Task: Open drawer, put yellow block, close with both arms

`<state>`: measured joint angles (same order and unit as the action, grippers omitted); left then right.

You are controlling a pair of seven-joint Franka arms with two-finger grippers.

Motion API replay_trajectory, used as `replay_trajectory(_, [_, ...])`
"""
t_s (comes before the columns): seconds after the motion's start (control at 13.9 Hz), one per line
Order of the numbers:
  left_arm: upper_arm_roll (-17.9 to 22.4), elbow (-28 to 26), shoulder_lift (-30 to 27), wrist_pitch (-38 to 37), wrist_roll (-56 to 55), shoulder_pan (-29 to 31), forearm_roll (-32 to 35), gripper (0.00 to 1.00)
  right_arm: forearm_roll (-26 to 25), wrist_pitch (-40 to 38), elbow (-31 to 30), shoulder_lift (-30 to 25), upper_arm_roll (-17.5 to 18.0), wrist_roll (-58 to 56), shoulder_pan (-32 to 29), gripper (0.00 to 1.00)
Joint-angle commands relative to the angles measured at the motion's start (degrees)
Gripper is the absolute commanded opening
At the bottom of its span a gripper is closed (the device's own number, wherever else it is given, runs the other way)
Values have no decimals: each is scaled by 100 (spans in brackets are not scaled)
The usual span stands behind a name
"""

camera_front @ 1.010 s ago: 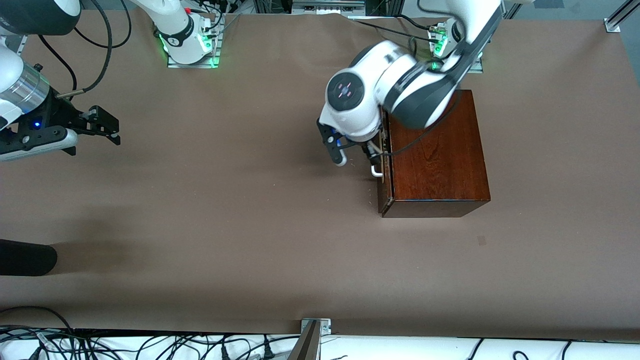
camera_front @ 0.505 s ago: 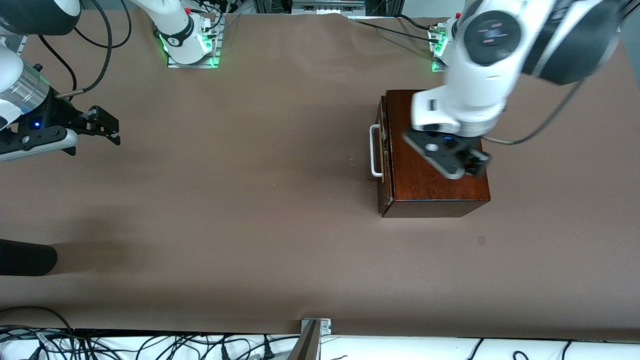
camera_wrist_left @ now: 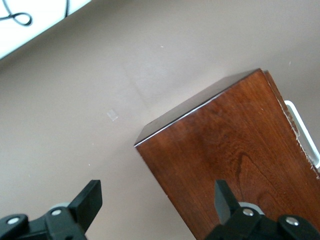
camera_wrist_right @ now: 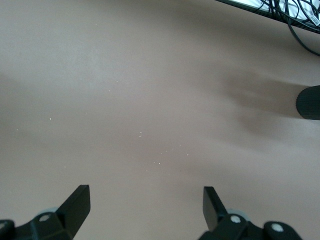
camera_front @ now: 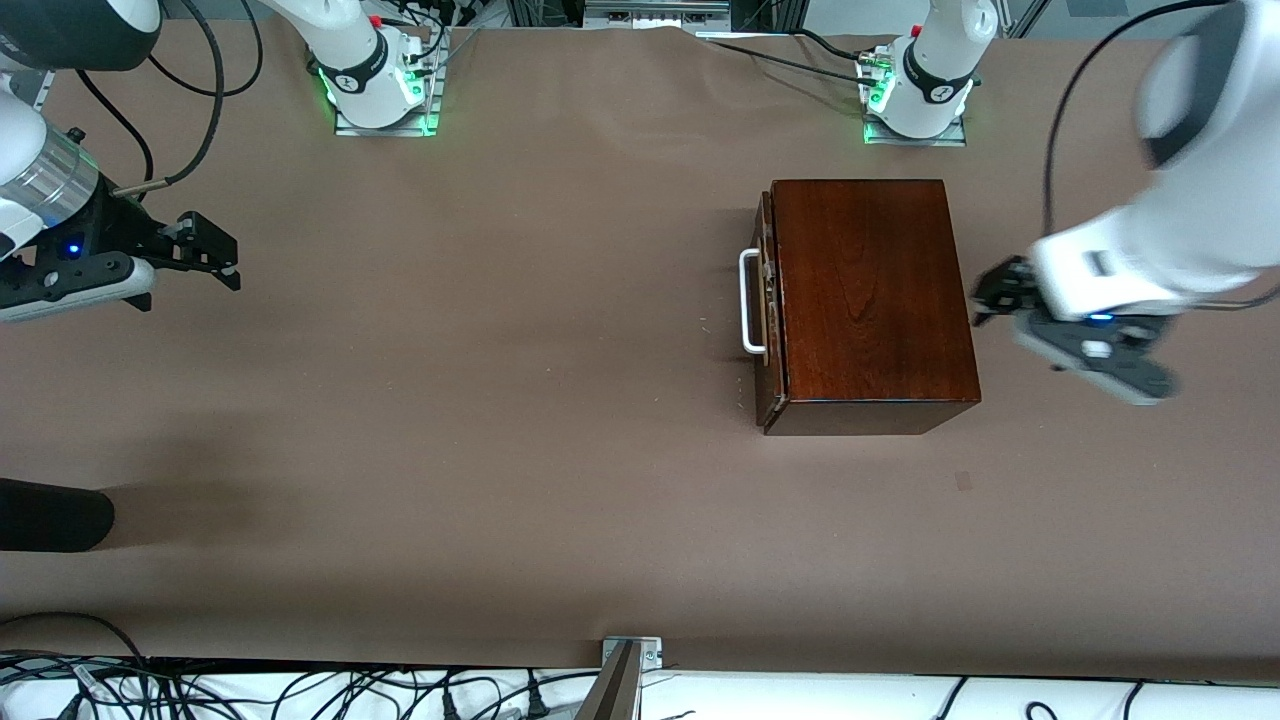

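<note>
The dark reddish-brown wooden box (camera_front: 865,290) stands toward the left arm's end of the table. Its drawer (camera_front: 766,300) is pushed in, with the white handle (camera_front: 748,302) facing the right arm's end. My left gripper (camera_front: 1000,288) hangs open and empty just past the box's side opposite the handle. In the left wrist view, the box top (camera_wrist_left: 235,150) and the handle (camera_wrist_left: 302,132) lie below the left gripper (camera_wrist_left: 157,195). My right gripper (camera_front: 215,250) waits open over bare table at the right arm's end, and the right wrist view shows the right gripper (camera_wrist_right: 145,197) empty. The yellow block is out of view.
A black rounded object (camera_front: 50,515) pokes in at the right arm's end, nearer to the front camera, also seen as the black object (camera_wrist_right: 308,102). Cables (camera_front: 300,690) and a metal bracket (camera_front: 630,650) line the front edge. Both arm bases stand along the back edge.
My left arm has swung away from the drawer handle, across the top of the box, to just past the box's side opposite the handle. The right arm has not moved.
</note>
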<state>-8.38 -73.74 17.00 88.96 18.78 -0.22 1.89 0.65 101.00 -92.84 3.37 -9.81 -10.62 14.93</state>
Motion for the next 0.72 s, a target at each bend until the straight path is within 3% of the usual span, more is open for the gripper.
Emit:
replay_trajectory(0.0, [494, -631, -626, 401, -337, -57, -531, 100, 84, -2, 56, 14, -12, -2, -16, 100])
replay_trajectory(0.36, [864, -1862, -1470, 683, -1586, -126, -470, 100, 84, -2, 56, 14, -12, -2, -17, 100])
replay_trajectory(0.5, [1206, -2065, -1550, 859, -1745, -459, -392, 100, 84, -2, 56, 14, -12, -2, -25, 100])
replay_trajectory(0.65, [1260, -2118, -1559, 878, -1728, -575, -164, 100, 84, -2, 56, 14, -12, -2, -25, 100])
